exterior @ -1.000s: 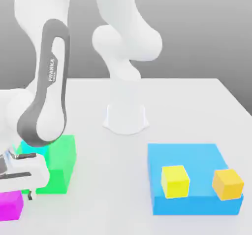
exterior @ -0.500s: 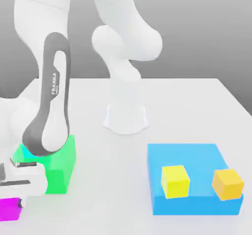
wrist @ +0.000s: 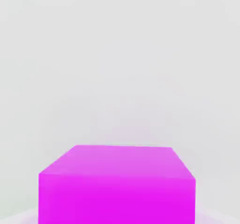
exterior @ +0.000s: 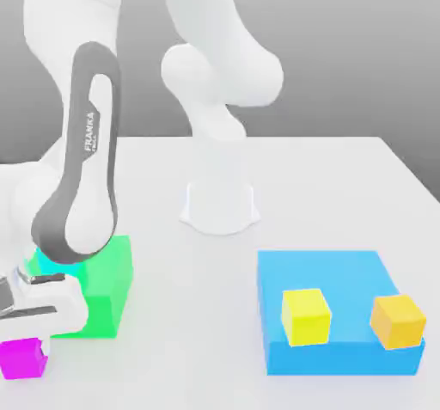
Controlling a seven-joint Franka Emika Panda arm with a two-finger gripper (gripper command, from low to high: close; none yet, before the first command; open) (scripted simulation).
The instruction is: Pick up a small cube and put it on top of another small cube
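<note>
Reaching down at the exterior view's lower left, over the white table (exterior: 344,185), the white-and-grey Franka arm (exterior: 82,185) with its two-finger gripper (exterior: 26,341) set low over the small plain magenta cube (exterior: 23,357) — fingers not fully closed, at that cube, their tips hidden behind the white hand body. Sitting at table level near the front edge, the magenta cube, partly covered from above by the hand; in the hand view seen close up (wrist: 117,185), flat top face and one side face showing, pale table surface beyond it. Just behind the hand, toward the exterior view's right, a large bright green block (exterior: 107,284), and peeking out from behind the grey forearm at the green block's upper left corner, a sliver of the small plain cyan cube (exterior: 47,266) — whether resting on the green block or beside it cannot be told. Well apart, on the exterior view's right, a large flat blue block (exterior: 326,271) carrying two small cubes on its front part: a yellow one (exterior: 306,316) near the middle and an orange one (exterior: 398,321) at the right corner, the two not touching. Standing at mid-table behind everything, the arm's round white base (exterior: 219,206).
</note>
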